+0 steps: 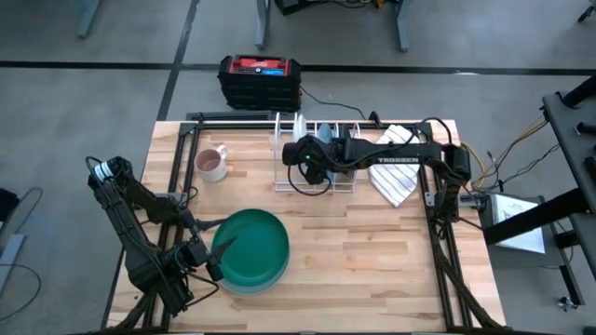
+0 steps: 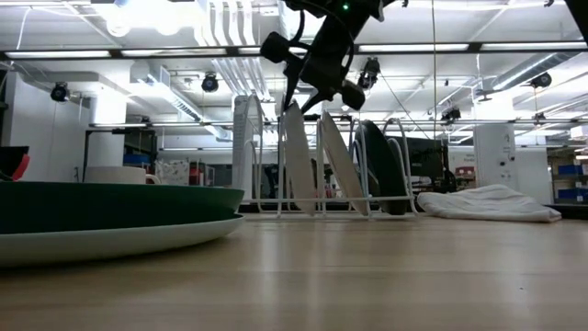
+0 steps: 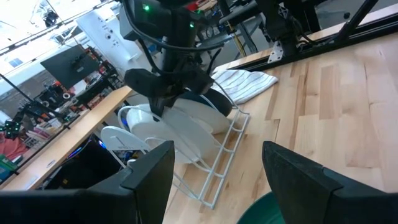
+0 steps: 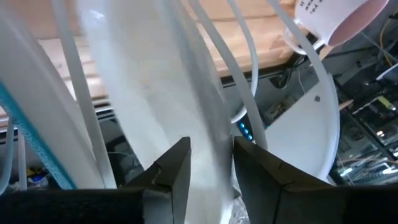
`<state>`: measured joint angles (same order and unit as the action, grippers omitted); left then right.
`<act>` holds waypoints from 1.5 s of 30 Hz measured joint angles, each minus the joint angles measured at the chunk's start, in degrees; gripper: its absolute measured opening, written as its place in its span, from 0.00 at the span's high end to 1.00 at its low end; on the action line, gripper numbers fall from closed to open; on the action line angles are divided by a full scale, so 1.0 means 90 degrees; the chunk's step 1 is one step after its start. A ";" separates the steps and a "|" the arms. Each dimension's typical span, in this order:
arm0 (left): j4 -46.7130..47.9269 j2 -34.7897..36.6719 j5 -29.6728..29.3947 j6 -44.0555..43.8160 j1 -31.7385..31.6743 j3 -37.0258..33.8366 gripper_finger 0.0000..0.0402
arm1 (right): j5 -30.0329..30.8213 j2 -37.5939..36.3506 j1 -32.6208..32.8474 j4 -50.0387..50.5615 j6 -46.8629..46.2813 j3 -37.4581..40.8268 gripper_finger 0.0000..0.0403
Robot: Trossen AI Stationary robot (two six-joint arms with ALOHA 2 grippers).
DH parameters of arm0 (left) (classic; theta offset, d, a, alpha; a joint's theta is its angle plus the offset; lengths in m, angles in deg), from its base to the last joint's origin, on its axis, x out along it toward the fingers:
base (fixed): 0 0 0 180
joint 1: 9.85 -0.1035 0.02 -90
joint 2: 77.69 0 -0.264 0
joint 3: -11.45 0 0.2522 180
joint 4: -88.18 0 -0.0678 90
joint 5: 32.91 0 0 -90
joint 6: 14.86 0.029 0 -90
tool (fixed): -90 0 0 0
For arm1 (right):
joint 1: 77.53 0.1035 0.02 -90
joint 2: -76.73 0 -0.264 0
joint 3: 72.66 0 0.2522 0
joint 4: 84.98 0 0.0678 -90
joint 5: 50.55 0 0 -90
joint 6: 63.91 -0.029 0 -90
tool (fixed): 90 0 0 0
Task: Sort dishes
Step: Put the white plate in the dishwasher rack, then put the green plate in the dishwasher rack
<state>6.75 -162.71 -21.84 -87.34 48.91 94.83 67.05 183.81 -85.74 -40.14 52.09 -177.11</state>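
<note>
Partly hidden, right tool straddles racked plate.

Two dark jointed arms, black cables, white lettering on the right arm.

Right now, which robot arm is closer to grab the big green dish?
The left. Its open left gripper is well above the green dish's rim, while the right gripper is busy over a plate in the white rack.
</note>
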 joint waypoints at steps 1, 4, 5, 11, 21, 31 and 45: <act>-0.0002 0.0000 0.0000 0.0000 0.0000 0.0000 0.42 | 0.0004 -0.0018 0.0005 -0.0004 0.0002 0.0000 0.72; -0.0001 0.0000 0.0000 0.0000 0.0000 0.0000 0.42 | 0.0012 -0.0061 0.0009 0.0021 -0.0002 -0.0018 0.70; -0.0002 0.0000 0.0000 0.0000 0.0000 0.0000 0.42 | 0.0013 -0.0073 0.0009 0.0031 -0.0001 -0.0040 0.70; 0.0002 0.0000 0.0001 0.0000 0.0000 0.0000 0.42 | 0.0183 -0.0108 0.0011 -0.0001 -0.0045 -0.0186 0.68; 0.0004 0.0000 0.0009 0.0000 0.0000 0.0000 0.42 | 0.0467 -0.0505 0.0107 0.0121 -0.0506 -0.0221 0.73; -0.0020 -0.0002 0.0018 0.0000 0.0000 -0.0002 0.42 | 0.0453 -0.1360 0.0416 0.0745 -0.5203 -0.0221 0.79; -0.0034 -0.0002 -0.0005 0.0000 -0.0010 -0.0002 0.42 | -0.2244 -0.2232 0.0546 0.2310 -1.1994 0.1450 0.99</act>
<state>6.44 -162.73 -21.89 -87.34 48.82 94.81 46.86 163.72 -80.82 -19.34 -55.86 -164.07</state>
